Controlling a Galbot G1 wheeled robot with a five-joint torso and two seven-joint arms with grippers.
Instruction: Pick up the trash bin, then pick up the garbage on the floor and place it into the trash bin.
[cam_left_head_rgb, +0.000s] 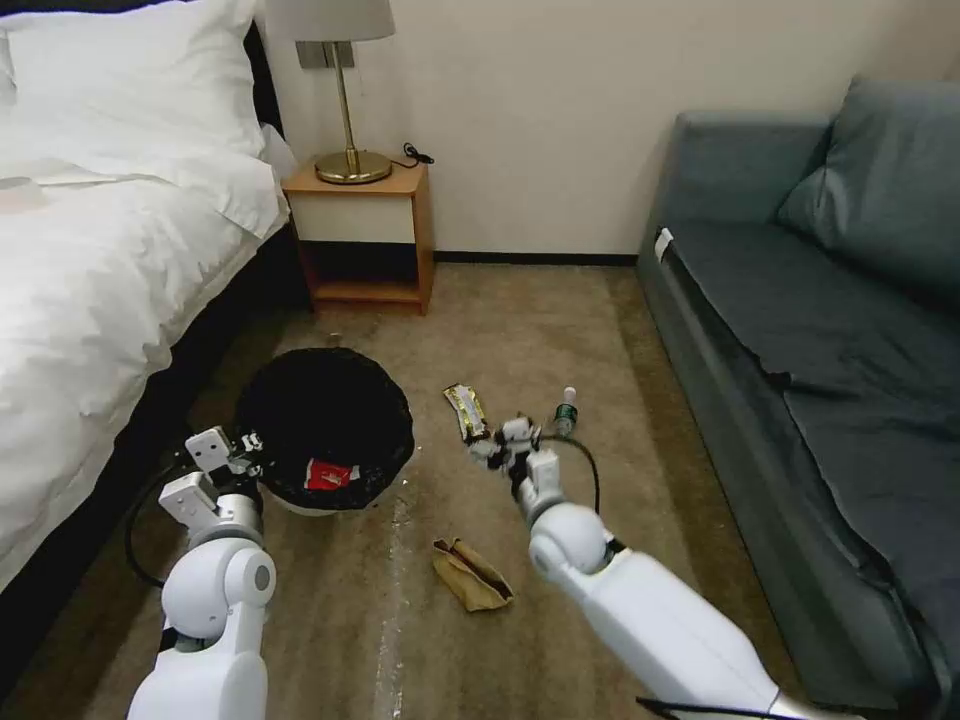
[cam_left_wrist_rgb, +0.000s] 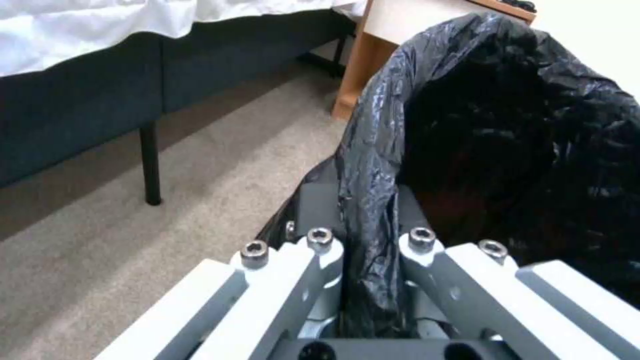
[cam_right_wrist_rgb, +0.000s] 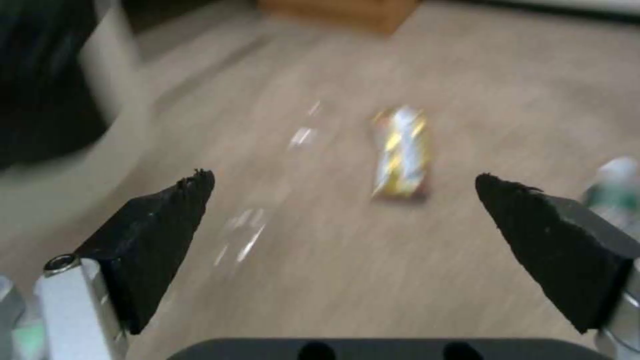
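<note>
Lying nearest on the carpet, the brown paper bag (cam_left_head_rgb: 472, 575) sits between the two arms; beyond it the left gripper (cam_left_head_rgb: 238, 452) pinches the black liner at the rim of the trash bin (cam_left_head_rgb: 325, 425), where a red-and-white carton (cam_left_head_rgb: 330, 474) rests inside. The right gripper (cam_left_head_rgb: 505, 440) hangs with jaws spread wide above the snack wrapper (cam_right_wrist_rgb: 402, 152), the bottle (cam_left_head_rgb: 566, 410) just beside it. Farther off stand the bed (cam_left_head_rgb: 100, 250), nightstand (cam_left_head_rgb: 365, 235) and sofa (cam_left_head_rgb: 800, 330), the sofa cut off at the edge.

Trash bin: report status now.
Left tool shut on the bin rim. Right tool open above the wrapper. Carton binned. Path clear.
</note>
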